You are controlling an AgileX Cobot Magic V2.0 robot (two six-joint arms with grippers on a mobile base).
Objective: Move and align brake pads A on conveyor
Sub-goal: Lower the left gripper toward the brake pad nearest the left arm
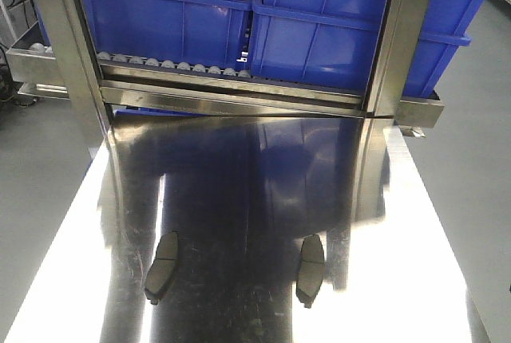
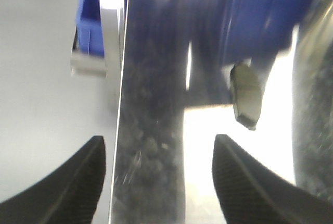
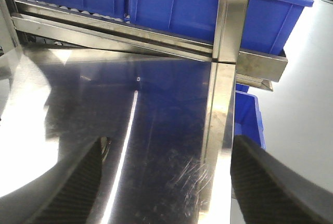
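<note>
Both grippers gape wide and hold nothing: the left gripper (image 2: 158, 139) and right gripper (image 3: 167, 141) hover over the shiny steel tabletop (image 1: 255, 183). Behind it, large blue bins (image 1: 343, 24) sit on a roller rack (image 1: 172, 65) framed by upright steel posts (image 1: 403, 32). Two brake pads (image 1: 162, 267) (image 1: 310, 270) lie flat on the tabletop, well apart, toward the robot's side; one lies ahead of the left gripper, untouched.

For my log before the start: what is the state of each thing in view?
Left dark grey curved brake pad: lying flat on the shiny steel tabletop
Right dark grey curved brake pad: lying flat too, apart
Left pincer: open, empty
Right pincer: open, empty
</note>
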